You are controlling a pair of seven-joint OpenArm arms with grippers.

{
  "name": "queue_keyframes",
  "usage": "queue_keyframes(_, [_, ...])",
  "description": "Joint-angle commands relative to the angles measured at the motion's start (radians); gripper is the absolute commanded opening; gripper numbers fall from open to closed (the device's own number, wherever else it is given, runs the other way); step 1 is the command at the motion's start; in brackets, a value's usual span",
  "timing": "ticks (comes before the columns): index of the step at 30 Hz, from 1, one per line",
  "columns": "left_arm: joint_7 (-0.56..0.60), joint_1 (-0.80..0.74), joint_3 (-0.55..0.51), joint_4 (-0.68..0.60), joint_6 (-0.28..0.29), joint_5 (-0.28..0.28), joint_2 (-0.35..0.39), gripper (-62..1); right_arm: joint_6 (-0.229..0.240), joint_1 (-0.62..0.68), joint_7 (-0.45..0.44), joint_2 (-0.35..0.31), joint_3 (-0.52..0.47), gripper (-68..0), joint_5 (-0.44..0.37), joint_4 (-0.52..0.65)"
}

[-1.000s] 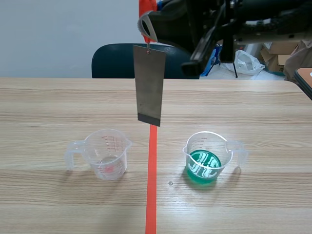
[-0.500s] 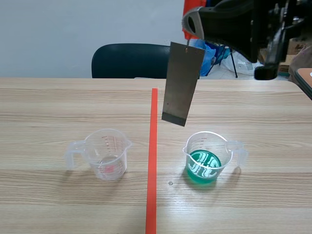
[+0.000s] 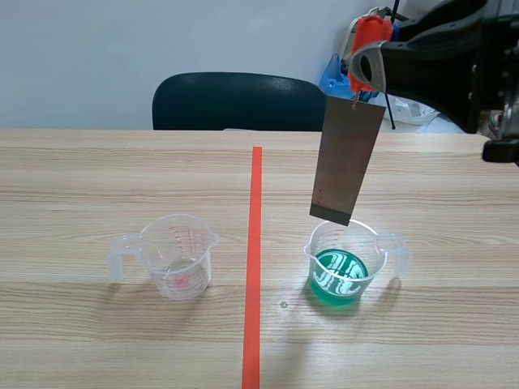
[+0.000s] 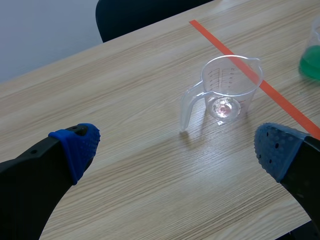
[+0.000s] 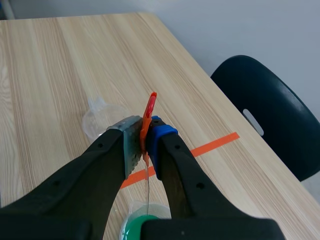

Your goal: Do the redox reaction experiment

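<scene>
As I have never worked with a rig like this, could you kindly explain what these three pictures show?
It is a robot with two black arms, each ending in a two-fingered tool. The wide picture looks from between the arms across a wooden table; the other two come from wrist cameras. On the table stand a clear measuring cup and a measuring cup of green liquid, either side of an orange-red tape line. The left tool is open and holds nothing. The right tool is shut on an orange-red clip, from which a grey metal plate hangs over the green liquid.
</scene>
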State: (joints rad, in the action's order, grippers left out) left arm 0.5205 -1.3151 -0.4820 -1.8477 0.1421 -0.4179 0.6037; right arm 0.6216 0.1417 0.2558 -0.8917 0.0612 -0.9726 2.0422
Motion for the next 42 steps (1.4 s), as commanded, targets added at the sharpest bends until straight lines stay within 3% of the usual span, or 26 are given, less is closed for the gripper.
queue_keyframes(1, [0.011,-0.002,0.005,-0.010,0.002,-0.008,-0.008,1.4,-0.003,-0.005,-0.016,-0.002,-0.021,-66.9,-0.013,0.011])
queue_keyframes(18, [0.010,-0.002,0.005,-0.010,0.002,-0.008,-0.008,1.4,0.001,0.018,-0.017,0.000,-0.069,-66.9,-0.013,0.011])
queue_keyframes(28, [0.011,-0.002,0.005,-0.010,0.002,-0.008,-0.008,1.4,0.001,0.092,-0.034,0.000,-0.158,-66.9,-0.012,0.011])
queue_keyframes(42, [0.010,-0.002,0.005,-0.010,0.002,-0.008,-0.007,1.4,0.000,0.097,-0.019,0.000,-0.161,-66.9,-0.011,0.011])
